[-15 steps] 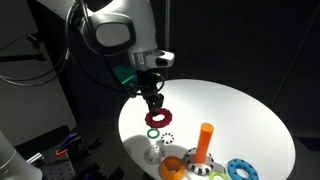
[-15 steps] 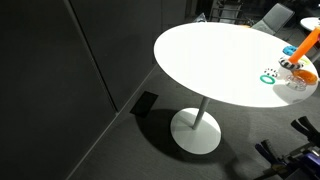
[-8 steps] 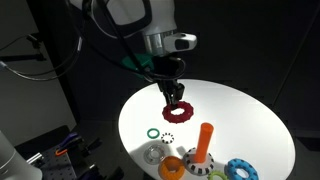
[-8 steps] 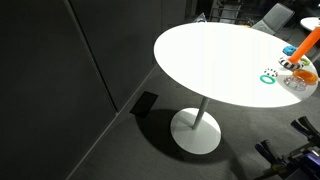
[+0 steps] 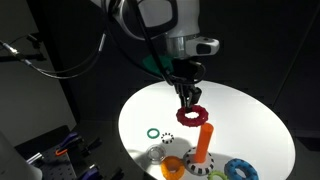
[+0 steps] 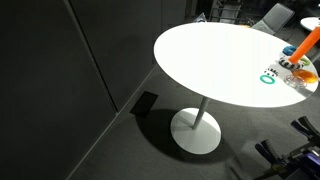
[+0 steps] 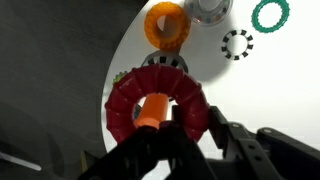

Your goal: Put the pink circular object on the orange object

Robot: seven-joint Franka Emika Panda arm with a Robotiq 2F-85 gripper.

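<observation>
My gripper (image 5: 189, 101) is shut on the pink-red ring (image 5: 191, 116) and holds it in the air just above the top of the upright orange peg (image 5: 203, 143), which stands on a round black-and-white base (image 5: 203, 166). In the wrist view the ring (image 7: 190, 103) hangs in front of my fingers (image 7: 175, 135), and the peg's orange top (image 7: 152, 111) shows through its hole. In an exterior view the peg (image 6: 303, 44) is at the far right edge of the white table; the ring is out of view there.
On the round white table (image 5: 245, 115) lie a thin green ring (image 5: 152, 133), a small black dotted ring (image 5: 167, 138), a yellow-orange ring (image 5: 173, 167), a blue ring (image 5: 240, 170) and a clear ring (image 5: 155, 155). The table edge lies close to the peg.
My gripper has carried the pink-red ring to the right and toward the peg, from above the green ring to just over the peg's top.
</observation>
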